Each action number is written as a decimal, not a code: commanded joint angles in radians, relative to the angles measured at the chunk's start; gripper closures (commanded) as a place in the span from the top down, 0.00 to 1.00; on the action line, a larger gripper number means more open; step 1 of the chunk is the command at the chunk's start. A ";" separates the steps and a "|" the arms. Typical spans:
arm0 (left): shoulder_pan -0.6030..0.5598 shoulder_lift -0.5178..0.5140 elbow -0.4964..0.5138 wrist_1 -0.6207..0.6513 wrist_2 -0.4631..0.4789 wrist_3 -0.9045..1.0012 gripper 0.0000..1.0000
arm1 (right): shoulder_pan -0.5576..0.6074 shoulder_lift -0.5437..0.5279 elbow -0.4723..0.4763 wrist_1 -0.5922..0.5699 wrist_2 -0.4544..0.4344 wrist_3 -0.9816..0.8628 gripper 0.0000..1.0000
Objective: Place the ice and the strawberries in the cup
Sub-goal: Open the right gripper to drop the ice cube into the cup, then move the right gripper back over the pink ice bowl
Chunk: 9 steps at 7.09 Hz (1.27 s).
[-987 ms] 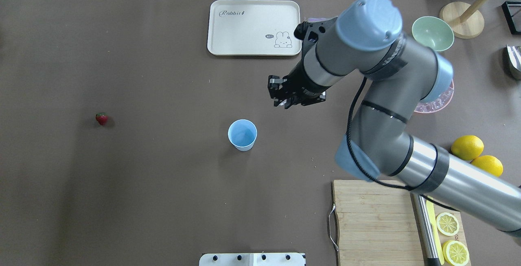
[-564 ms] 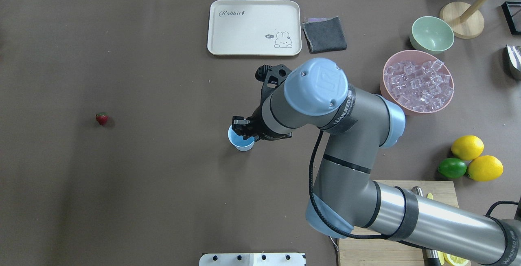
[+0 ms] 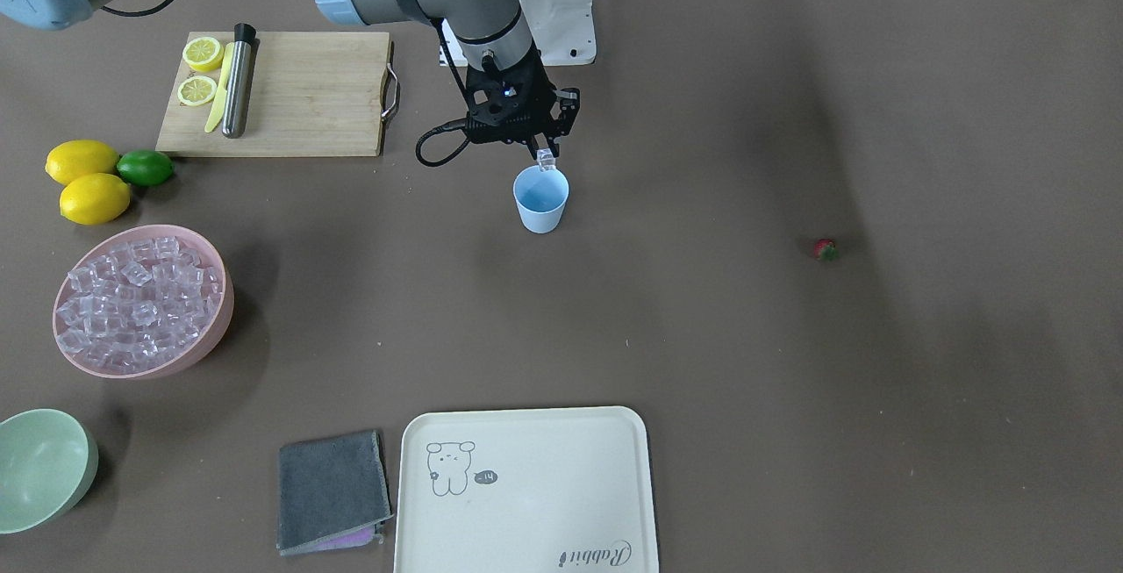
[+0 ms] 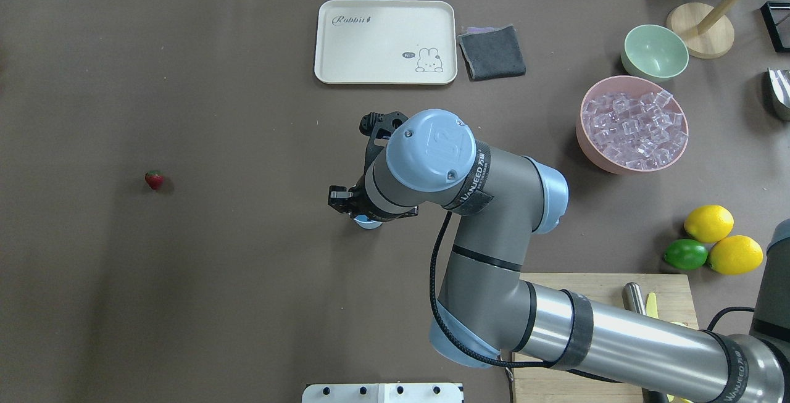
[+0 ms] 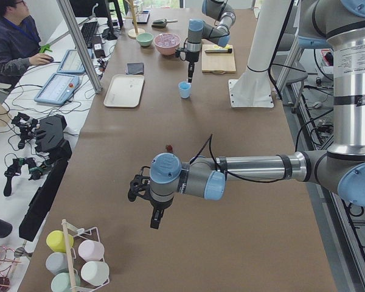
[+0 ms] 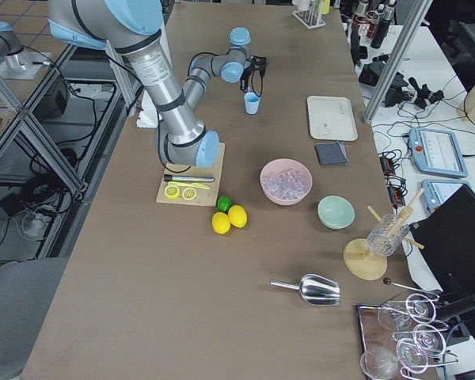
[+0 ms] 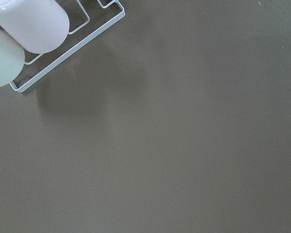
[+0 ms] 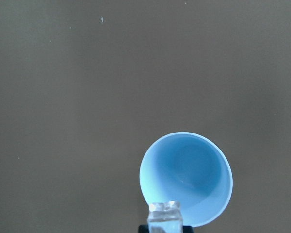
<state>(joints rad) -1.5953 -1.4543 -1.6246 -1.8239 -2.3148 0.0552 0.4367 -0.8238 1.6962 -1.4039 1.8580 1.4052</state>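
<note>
Within the last second the right arm has swung in from the tray side and brought its right gripper (image 3: 546, 155) to the cup (image 3: 540, 198), which it now nearly hides from overhead.

The jaws stand narrowly apart, pinching one clear cube (image 8: 165, 214) of ice. The cube hangs just above the cup's rim on the robot's side, not yet centred over the mouth. The cup stands upright and looks empty.

The cube looks hard, glassy and slick, and probably very light. The hold on two flat opposite faces seems right, since corners would likely slip. The cup looks light too and may tip if its rim is bumped.

The strawberry (image 3: 824, 248) lies alone, well away from the cup on the robot's left. It is tiny and rounded and may roll, so a gentle pinch across its red body looks best.

More ice fills a pink bowl (image 4: 582, 137) well off on the cup's other side.

The left gripper (image 5: 154, 220) hangs beyond the strawberry, farther still from the cup. I cannot tell how its jaws stand.
</note>
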 commanded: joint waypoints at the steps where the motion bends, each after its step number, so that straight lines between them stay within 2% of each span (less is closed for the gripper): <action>1: 0.000 -0.006 0.012 0.000 0.002 0.000 0.98 | 0.016 0.006 -0.033 0.000 0.000 -0.002 0.00; 2: 0.000 -0.023 0.029 0.000 0.000 0.000 0.98 | 0.017 0.008 -0.056 0.000 0.000 0.001 0.54; 3: 0.000 -0.034 0.037 0.000 0.002 0.000 0.98 | 0.014 0.000 -0.058 -0.003 0.001 0.029 0.99; 6: 0.000 -0.051 0.049 0.002 0.002 0.000 0.98 | 0.042 0.020 -0.015 -0.044 0.024 0.035 0.99; 7: 0.000 -0.054 0.052 0.002 0.002 -0.001 0.98 | 0.107 0.017 0.078 -0.181 0.090 0.020 0.99; 8: 0.000 -0.055 0.052 0.002 0.002 -0.002 0.98 | 0.188 0.006 0.144 -0.269 0.166 -0.036 0.99; 9: 0.000 -0.058 0.054 0.002 0.002 -0.002 0.98 | 0.256 -0.033 0.151 -0.273 0.203 -0.130 0.99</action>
<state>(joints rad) -1.5953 -1.5091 -1.5724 -1.8224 -2.3132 0.0539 0.6073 -0.8235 1.8090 -1.6289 2.0008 1.3656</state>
